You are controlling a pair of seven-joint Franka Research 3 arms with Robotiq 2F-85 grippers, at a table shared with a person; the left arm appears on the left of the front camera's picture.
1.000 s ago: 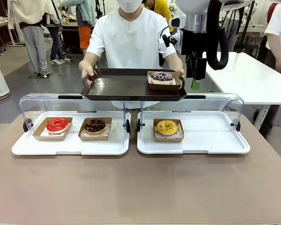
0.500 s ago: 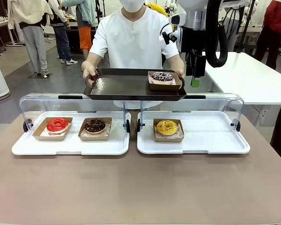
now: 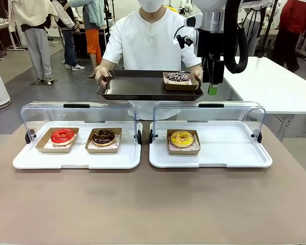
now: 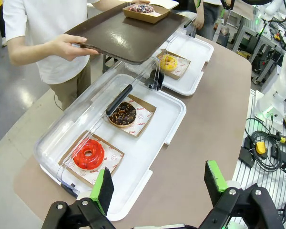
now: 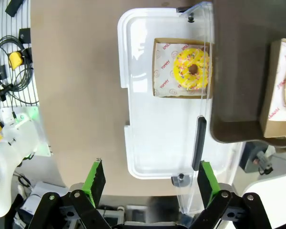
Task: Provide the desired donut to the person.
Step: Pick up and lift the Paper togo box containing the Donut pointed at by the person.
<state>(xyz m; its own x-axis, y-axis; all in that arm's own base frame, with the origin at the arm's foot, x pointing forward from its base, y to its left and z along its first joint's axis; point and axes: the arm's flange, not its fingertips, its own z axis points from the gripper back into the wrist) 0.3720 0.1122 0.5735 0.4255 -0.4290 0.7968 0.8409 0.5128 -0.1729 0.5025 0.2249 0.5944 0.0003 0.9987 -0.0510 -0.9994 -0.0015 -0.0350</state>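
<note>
Surface: a brown surface [image 3: 153, 204] carries two white trays side by side, their clear lids tipped up along the far edge.
Left tray [image 3: 76, 159]: a red-glazed donut [image 3: 62, 136] and a chocolate donut [image 3: 103, 136], each in an open brown card box.
Right tray [image 3: 229, 153]: a yellow-iced donut [image 3: 182, 138] with sprinkles, boxed, at the tray's left end.
Writing: the paper liners under the donuts bear small print. In the right wrist view it may read "YUMMY", but it is too small to be sure.
Left fingers [image 4: 103, 188]: spread wide with nothing between them, poised above the surface's left end and looking down over the left tray.
Right fingers [image 5: 96, 182]: spread wide and empty. The arm stands high with the fingers pointing down, just beside the right end of the serving tray.
Serving tray [image 3: 137, 89]: dark brown, held level above and beyond the lids.
Desired donut [image 3: 178, 77]: dark icing with pale and purple sprinkles, in a brown card box at the serving tray's right end.
Person [image 3: 150, 43]: white short-sleeved shirt, standing at the far side, one hand [image 3: 103, 76] gripping each end of the serving tray.
</note>
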